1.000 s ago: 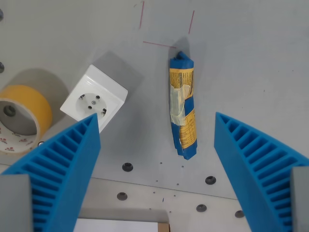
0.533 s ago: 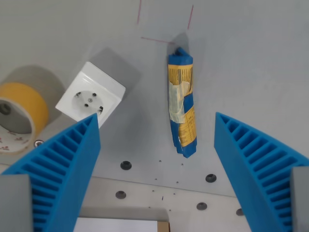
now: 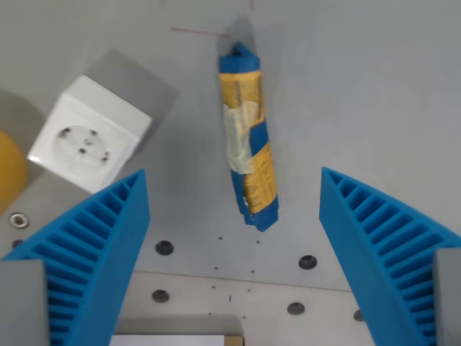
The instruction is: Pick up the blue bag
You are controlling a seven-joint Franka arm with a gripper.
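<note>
While the hand [image 3: 234,216] hangs with its blue ribbed fingers [image 3: 94,245] spread wide and holding nothing, the blue bag [image 3: 248,137] lies lengthwise on the grey worktop [image 3: 374,94], between the fingers and touching neither, slightly nearer the wrist view's right one; a white socket block [image 3: 90,133] sits apart on the wrist view's left

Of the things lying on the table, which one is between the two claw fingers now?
The blue bag with yellow print lies between the open claw fingers. The white socket block and yellow tape roll sit off toward the wrist view's left.
</note>
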